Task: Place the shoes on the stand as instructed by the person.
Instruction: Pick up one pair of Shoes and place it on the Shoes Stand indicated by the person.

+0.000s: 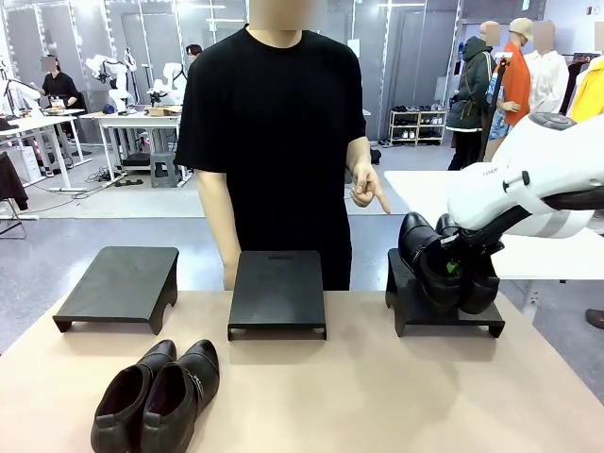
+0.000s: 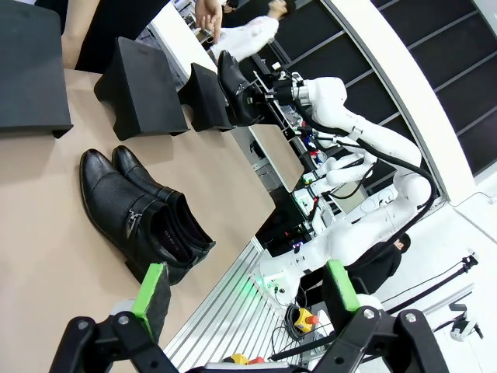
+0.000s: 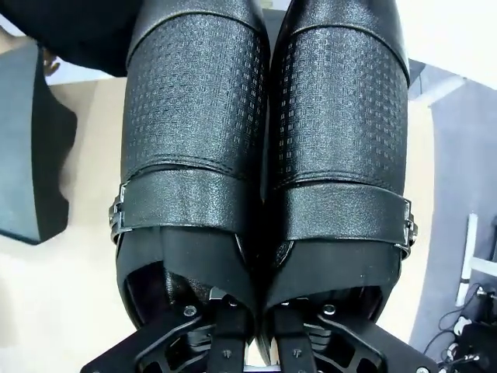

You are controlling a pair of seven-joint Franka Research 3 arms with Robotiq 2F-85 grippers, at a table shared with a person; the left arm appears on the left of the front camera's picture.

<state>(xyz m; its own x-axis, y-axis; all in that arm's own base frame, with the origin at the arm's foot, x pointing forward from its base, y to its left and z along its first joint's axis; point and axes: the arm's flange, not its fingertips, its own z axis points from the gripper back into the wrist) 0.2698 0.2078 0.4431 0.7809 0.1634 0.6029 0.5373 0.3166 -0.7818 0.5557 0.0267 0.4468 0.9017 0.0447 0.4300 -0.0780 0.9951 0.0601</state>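
One pair of glossy black shoes (image 1: 436, 264) hangs with toes tipped upward over the right stand (image 1: 415, 321). My right gripper (image 1: 455, 268) is shut on it. In the right wrist view, the right gripper (image 3: 256, 336) pinches the touching inner walls of both shoes (image 3: 194, 155) at their openings. A second pair of shoes (image 1: 156, 396) lies on the table at the front left, also seen as a pair (image 2: 136, 214) ahead of my left gripper (image 2: 245, 291), which is open and holds nothing. The person (image 1: 274, 123) stands behind the middle stand, and their hand (image 1: 368, 189) points a finger down toward the right stand.
The black middle stand (image 1: 277, 288) and left stand (image 1: 121, 283) sit along the table's far edge with bare tops. The tan tabletop (image 1: 377, 396) lies in front of the stands. A white table (image 1: 425, 193) stands behind the right stand.
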